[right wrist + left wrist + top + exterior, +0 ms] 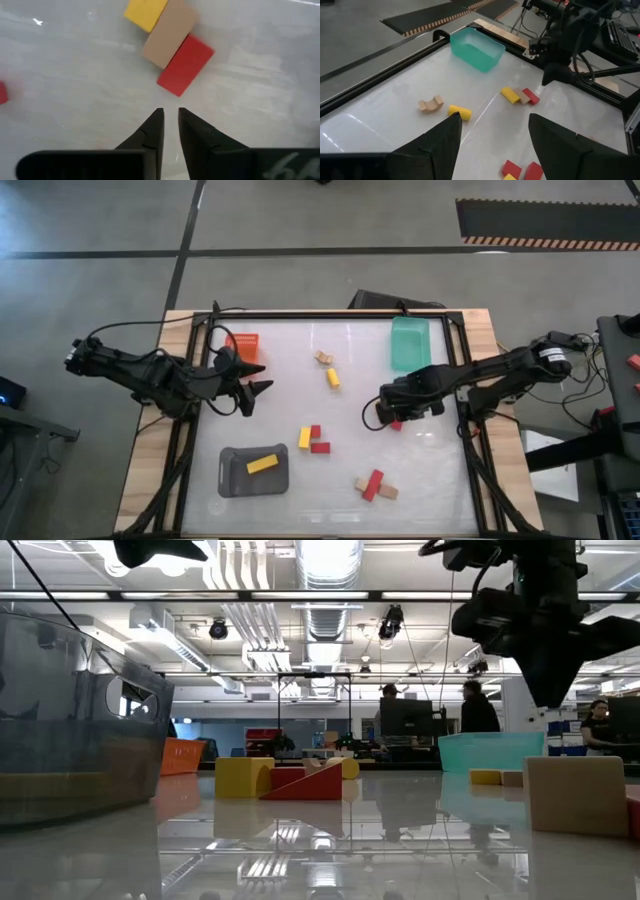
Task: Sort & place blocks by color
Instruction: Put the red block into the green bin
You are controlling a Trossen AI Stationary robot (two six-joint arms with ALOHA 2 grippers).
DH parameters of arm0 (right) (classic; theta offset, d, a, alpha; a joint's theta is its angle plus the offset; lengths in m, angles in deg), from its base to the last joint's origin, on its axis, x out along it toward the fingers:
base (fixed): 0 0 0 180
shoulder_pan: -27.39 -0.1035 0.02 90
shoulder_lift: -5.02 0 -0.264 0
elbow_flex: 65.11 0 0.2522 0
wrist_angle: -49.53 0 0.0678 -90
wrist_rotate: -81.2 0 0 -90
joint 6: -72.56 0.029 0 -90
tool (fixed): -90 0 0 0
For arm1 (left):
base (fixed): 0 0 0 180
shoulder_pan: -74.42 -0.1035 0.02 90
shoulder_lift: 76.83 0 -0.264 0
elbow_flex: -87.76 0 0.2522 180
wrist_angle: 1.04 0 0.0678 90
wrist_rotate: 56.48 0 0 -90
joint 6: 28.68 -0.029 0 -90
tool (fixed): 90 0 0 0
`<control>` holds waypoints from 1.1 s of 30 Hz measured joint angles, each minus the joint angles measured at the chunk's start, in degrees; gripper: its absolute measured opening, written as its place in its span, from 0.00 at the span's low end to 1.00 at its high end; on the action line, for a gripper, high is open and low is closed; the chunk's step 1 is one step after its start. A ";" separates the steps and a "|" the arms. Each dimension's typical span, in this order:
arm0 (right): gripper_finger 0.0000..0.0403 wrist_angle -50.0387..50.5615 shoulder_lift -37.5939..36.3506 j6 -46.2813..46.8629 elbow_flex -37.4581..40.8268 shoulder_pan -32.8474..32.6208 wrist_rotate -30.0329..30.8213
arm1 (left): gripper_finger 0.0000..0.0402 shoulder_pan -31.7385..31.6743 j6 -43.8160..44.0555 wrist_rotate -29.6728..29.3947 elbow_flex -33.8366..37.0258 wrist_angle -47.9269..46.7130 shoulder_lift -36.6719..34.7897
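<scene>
Three blocks lie side by side in a row on the white table: yellow point(146, 11), tan point(169, 39) and red point(186, 65). My right gripper point(170, 117) hangs above the table just beside the red one point(396, 424), pointing steeply down. Its fingers are shut to a narrow slit with nothing between them. My left gripper point(262, 378) stands open above the table at the left, near the orange tray point(243, 345). Other blocks lie loose: a tan arch point(324, 357), a yellow one point(333, 377), a yellow and red group point(312, 439), and a red and tan group point(374, 484).
A green tray point(409, 343) stands at the far right. At the near left, a grey tray point(232, 478) holds a yellow block point(262, 464). A black frame point(330, 315) rims the table. People stand in the room beyond the table.
</scene>
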 joint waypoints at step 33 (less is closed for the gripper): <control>0.62 -10.17 11.21 -1.61 6.46 -1.24 2.29 | 0.53 0.00 1.49 -0.17 0.09 0.00 0.22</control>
